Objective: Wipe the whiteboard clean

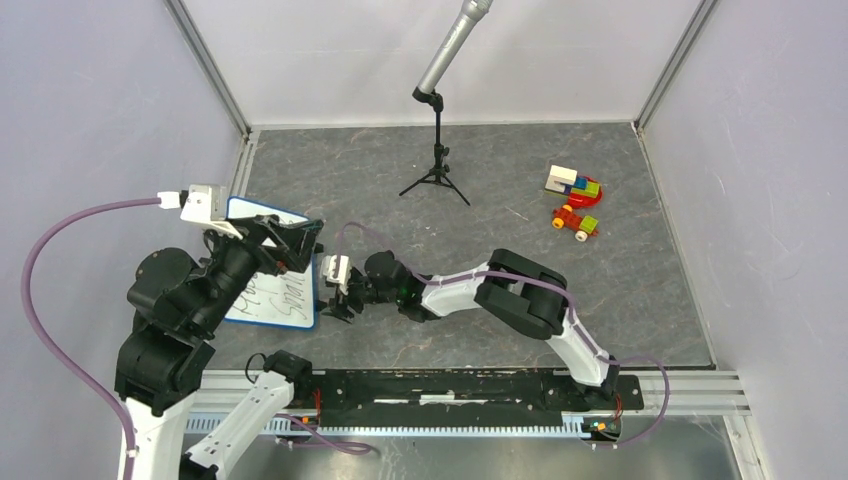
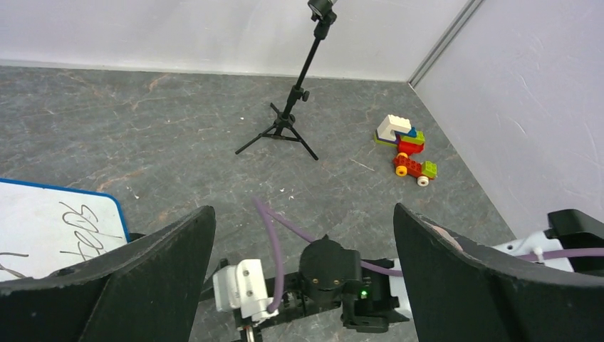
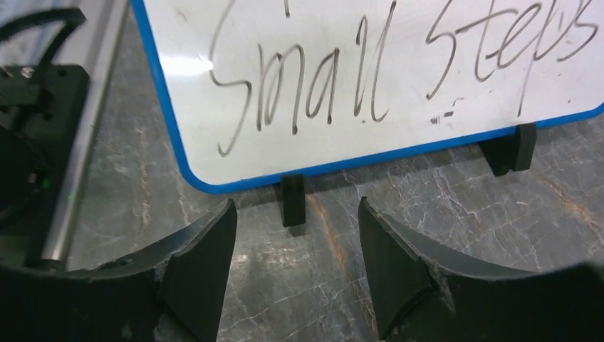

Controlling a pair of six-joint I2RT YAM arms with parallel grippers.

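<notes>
2 black two-finger grippers stand close to a flat rectangular whiteboard [image 1: 272,308] with a thin blue rim and rounded corners. It stands propped up on the grey marbled table [image 1: 520,190], at the left side near the front edge and partly under the left arm. In the right wrist view black handwriting [image 3: 320,78] on its white face reads "Small Steps". There are 2 small black clips on the edge that faces this camera, 1 near a rounded corner [image 3: 293,201] and 1 further along [image 3: 514,148].

The right gripper [image 3: 295,271] is low over the table just beside that edge. Its fingers [image 3: 203,278] are apart with only bare tabletop between them, and the corner clip sits just ahead of the gap. Neither finger touches the board.

The left gripper [image 2: 303,214] hangs above the board's right part, its fingers [image 2: 142,285] spread wide and holding nothing. Below them are a corner of the board [image 2: 50,221] and the right arm's wrist [image 2: 327,274].

Well apart, toward the back wall, stands a black tripod stand [image 1: 437,160] carrying a grey cylinder. At the far right lie a stack of coloured toy bricks [image 1: 573,184] and a small wheeled brick car [image 1: 575,222].
</notes>
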